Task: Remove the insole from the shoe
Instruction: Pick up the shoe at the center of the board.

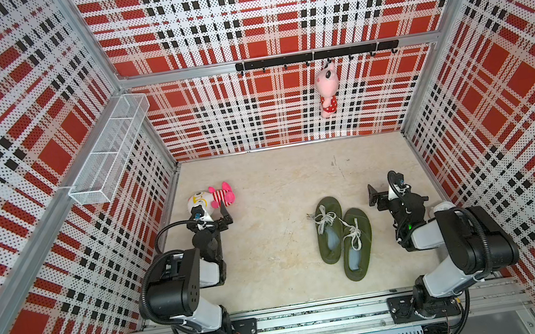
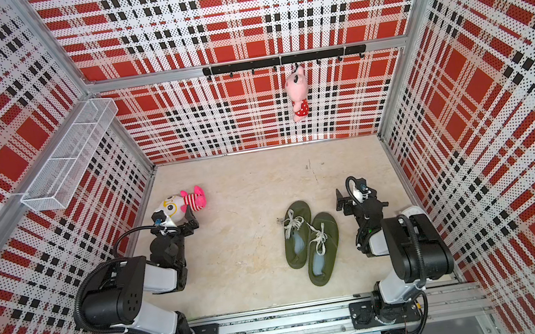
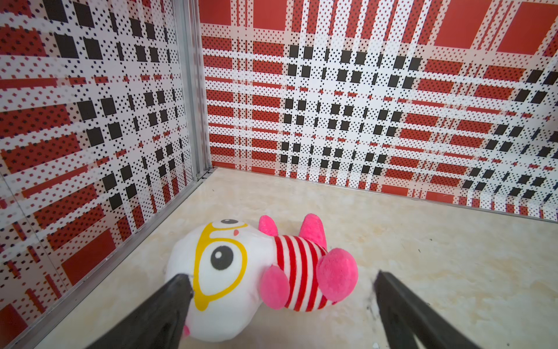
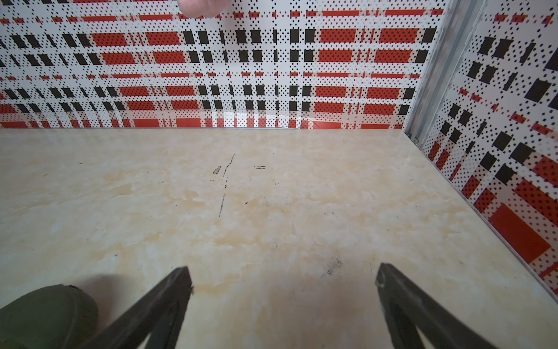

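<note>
Nothing is grabbed yet and both arms are clear of the target. My left gripper (image 3: 282, 276) has its jaws spread wide and holds nothing. It sits at the plush toy (image 3: 229, 272), left of centre in both top views. One finger (image 3: 163, 308) overlaps the toy's white head in the left wrist view, and I cannot tell whether it touches. My right gripper (image 4: 283, 269) is also fully apart, with only bare surface (image 4: 271, 196) between the jaws and a green toe cap (image 4: 45, 314) at the lower left of the right wrist view. The shoes (image 1: 343, 235) lie side by side, touching, right of centre in both top views, toes toward the top of the frame. I judge the lower shoe (image 1: 357, 244) the one to work, since it is nearest my right arm. Its insole (image 1: 355, 258) shows pale grey-blue in the heel opening and is not yet lifted. To do the reach well, I swing the right gripper down-frame over the heel end, not the toe. I narrow the jaws before entering and pinch only the insole's back edge, not the collar. The white laces (image 1: 353, 234) lie loose across the throat, so I stay behind them. The left gripper should probably come across and pin the toe, or the shoe may lift with the insole and drag the other shoe (image 1: 330, 230). I peel up and heelward, slowly.
</note>
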